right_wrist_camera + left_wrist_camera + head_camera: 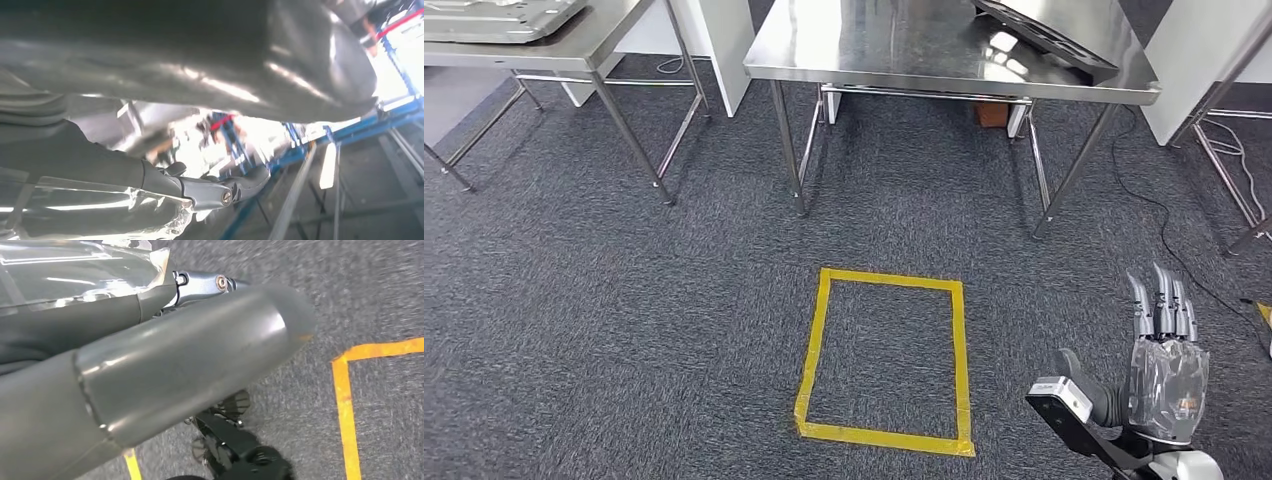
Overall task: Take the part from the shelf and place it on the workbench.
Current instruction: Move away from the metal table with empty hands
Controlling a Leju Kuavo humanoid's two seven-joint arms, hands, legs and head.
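Two steel tables, one yellow tape square, one dark tray, one metal panel.

Head view evenly lit, sharp; overhead glare on steel surface, soft shadows beneath. Left wrist view motion-blurred, thumb out of focus. Right wrist view backlit, bg blown out, blurry.

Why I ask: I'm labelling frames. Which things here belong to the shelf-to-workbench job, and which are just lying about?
Job:
- steel table ahead, probably the workbench
- right hand, holding nothing
- yellow tape square, probably a standing mark

Lying about:
- side table with a metal sheet
- black cable
- brown box under the table
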